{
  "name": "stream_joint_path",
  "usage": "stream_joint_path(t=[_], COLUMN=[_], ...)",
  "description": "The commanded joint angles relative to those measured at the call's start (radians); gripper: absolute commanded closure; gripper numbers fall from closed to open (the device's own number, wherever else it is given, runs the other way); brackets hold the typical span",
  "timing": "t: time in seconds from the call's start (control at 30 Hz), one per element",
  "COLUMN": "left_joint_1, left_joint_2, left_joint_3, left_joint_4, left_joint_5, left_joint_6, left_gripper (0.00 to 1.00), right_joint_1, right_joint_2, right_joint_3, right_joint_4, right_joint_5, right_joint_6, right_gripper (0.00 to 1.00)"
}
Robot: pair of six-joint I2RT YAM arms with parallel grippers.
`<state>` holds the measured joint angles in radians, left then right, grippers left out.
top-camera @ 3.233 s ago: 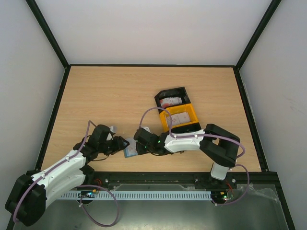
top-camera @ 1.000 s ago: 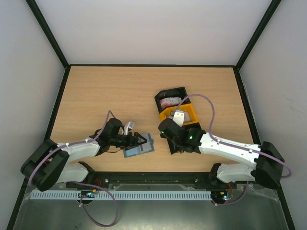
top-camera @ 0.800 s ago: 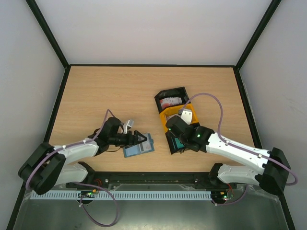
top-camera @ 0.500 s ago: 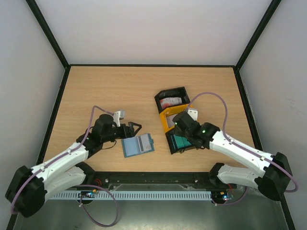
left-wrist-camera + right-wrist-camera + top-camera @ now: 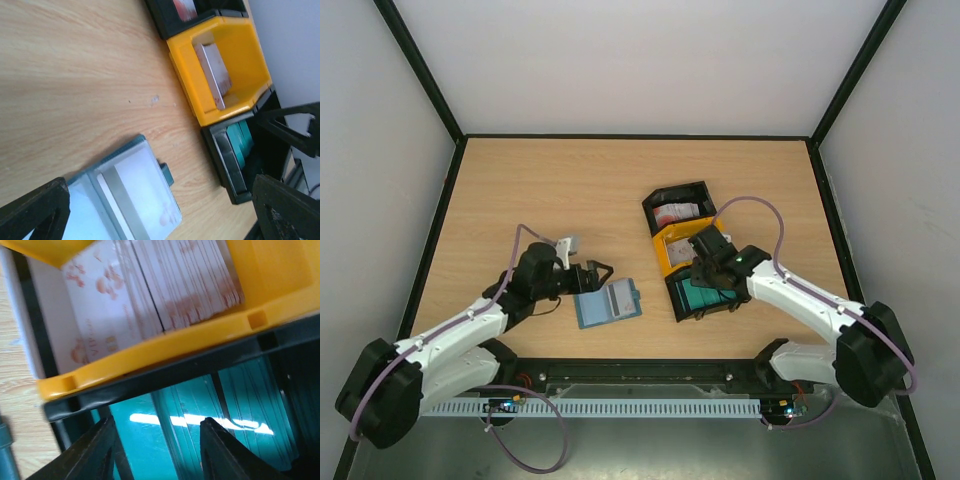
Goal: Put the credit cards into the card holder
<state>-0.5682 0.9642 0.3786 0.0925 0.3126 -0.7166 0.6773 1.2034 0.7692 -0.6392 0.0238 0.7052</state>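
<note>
Card holder (image 5: pixel 608 303) lies open and flat on the counter (image 5: pixel 540 190), low and centre in the overhead view, pale inner face up. In the left wrist view a small tab juts from its edge and a faint red mark shows on one half.

Left gripper (image 5: pixel 597 272) sits just up and left of the card holder, not touching it. Its jaws are spread wide with nothing between them.

Three-bin tray stands right of centre, running diagonally. Black bin (image 5: pixel 692 190) is at the upper end, with reddish cards inside. Yellow bin (image 5: pixel 200 114) is in the middle and another black bin (image 5: pixel 677 305) is at the lower end.

Credit cards (image 5: pixel 165 295) stand on edge as a packed stack in the yellow bin, white with pale red print. The left wrist view shows the same stack standing by the bin's near, left wall.

Right gripper (image 5: pixel 157 440) hangs over the tray at the border of the yellow and lower black bins. Its fingers are parted and no card shows between them. Below it the lower black bin is filled with teal, glossy items.
</note>
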Motion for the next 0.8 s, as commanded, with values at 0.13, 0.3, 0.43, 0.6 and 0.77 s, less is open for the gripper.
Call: stream_joint_path(t=[0.13, 0.3, 0.43, 0.6, 0.77], left_joint_1=[-0.053, -0.101, -0.141, -0.204, -0.234], left_joint_2=[0.129, 0.272, 0.372, 0.464, 0.554], left_joint_3=[-0.049, 0.010, 0.041, 0.082, 0.120], left_joint_4=[0.318, 0.322, 0.356, 0.382, 0.410], left_joint_5=[0.187, 0.208, 0.221, 0.212, 0.201], left_joint_6=[-0.107, -0.091, -0.089, -0.081, -0.063], left_gripper=[0.10, 0.18, 0.28, 0.36, 0.43], right_joint_1=[-0.029, -0.039, -0.041, -0.043, -0.042], right_joint_2=[0.109, 0.162, 0.177, 0.166, 0.129], right_joint_3=[-0.063, -0.065, -0.073, -0.067, -0.063], right_joint_4=[0.098, 0.144, 0.165, 0.155, 0.145], right_joint_5=[-0.061, -0.096, -0.118, -0.137, -0.156], right_joint_6=[-0.031, -0.038, -0.038, -0.033, -0.015], right_gripper=[0.57, 0.56, 0.64, 0.76, 0.81])
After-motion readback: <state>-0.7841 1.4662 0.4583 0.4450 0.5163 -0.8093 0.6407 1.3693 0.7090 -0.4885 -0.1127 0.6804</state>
